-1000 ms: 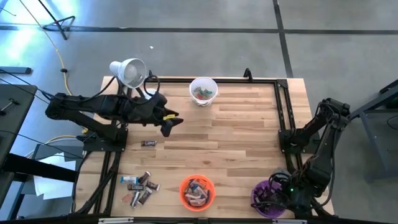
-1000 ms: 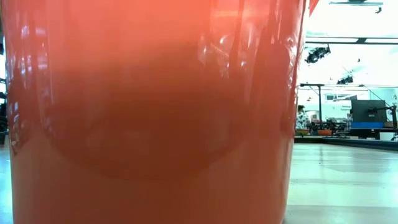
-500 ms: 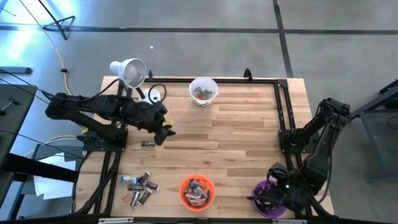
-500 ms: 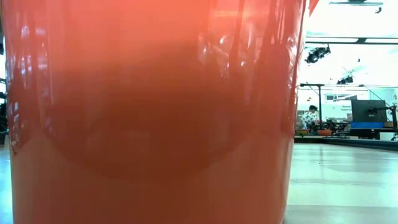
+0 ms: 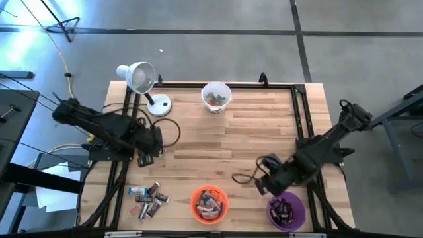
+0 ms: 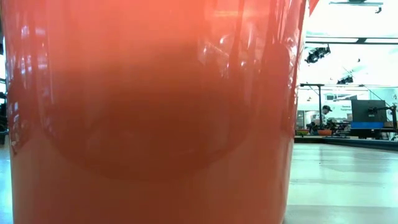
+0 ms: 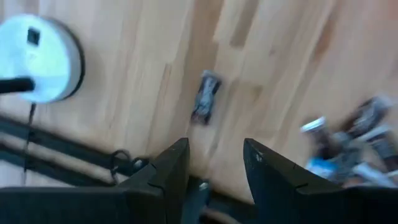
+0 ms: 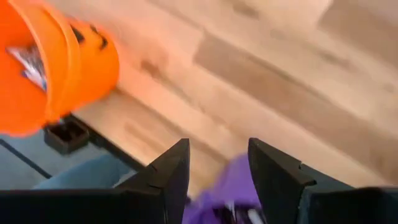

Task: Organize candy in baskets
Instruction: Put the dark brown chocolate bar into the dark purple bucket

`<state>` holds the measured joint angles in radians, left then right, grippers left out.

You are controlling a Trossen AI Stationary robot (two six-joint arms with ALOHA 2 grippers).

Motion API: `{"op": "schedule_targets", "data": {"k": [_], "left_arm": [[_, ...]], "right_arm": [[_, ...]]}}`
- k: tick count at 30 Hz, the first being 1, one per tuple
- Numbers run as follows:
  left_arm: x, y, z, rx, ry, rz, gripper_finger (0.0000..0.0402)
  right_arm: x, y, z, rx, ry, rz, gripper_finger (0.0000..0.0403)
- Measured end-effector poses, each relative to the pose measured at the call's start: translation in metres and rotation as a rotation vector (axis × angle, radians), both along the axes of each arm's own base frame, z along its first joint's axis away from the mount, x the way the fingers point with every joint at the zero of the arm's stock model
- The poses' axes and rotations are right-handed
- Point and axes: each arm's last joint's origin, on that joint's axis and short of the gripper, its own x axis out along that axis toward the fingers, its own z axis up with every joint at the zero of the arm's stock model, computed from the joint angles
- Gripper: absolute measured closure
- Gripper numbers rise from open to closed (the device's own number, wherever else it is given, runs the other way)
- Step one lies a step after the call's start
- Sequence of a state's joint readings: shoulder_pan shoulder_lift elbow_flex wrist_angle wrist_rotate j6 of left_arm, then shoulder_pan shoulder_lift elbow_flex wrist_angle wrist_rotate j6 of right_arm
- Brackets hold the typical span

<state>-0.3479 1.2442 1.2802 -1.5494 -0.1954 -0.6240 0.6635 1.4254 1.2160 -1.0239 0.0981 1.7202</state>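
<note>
wooden table (image 5: 244, 132) is mostly bare out past the left gripper (image 7: 214, 163), whose fingers are parted with nothing in them, and 1 dark wrapped candy (image 7: 206, 98) lies just ahead of the tips, touching neither. my guess is a slightly off descent nudges that piece sideways instead of straddling it, or toward the lamp base (image 7: 38, 59) nearby. right gripper (image 8: 217, 163) is spread and empty too, purple basket (image 8: 231, 186) right under it, orange basket (image 8: 56, 68) off to the side.
</note>
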Motion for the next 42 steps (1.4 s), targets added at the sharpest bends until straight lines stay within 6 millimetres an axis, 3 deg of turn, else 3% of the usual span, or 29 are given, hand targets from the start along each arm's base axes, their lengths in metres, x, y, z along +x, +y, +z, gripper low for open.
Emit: {"op": "schedule_targets", "data": {"k": [8, 18, 30, 37, 42], "left_arm": [[-0.007, 0.002, -0.06, 0.037, 0.111, -0.003, 0.0261], [-0.007, 0.012, -0.123, -0.033, 0.089, 0.164, 0.0261], [-0.014, 0.032, -0.15, -0.074, 0.122, 0.385, 0.026], [-0.015, 0.031, -0.157, -0.153, 0.163, 0.157, 0.026], [-0.017, 0.033, -0.161, -0.107, 0.18, 0.019, 0.026]], "right_arm": [[0.025, -0.034, 0.001, -0.04, -0.038, 0.013, 0.0245], [0.036, -0.051, 0.002, 0.003, -0.046, 0.155, 0.0245], [0.037, -0.054, 0.002, 0.013, -0.049, 0.283, 0.0245], [0.037, -0.054, 0.002, 0.022, -0.044, 0.244, 0.0245], [0.038, -0.055, 0.002, 0.008, -0.048, 0.195, 0.0245]]}}
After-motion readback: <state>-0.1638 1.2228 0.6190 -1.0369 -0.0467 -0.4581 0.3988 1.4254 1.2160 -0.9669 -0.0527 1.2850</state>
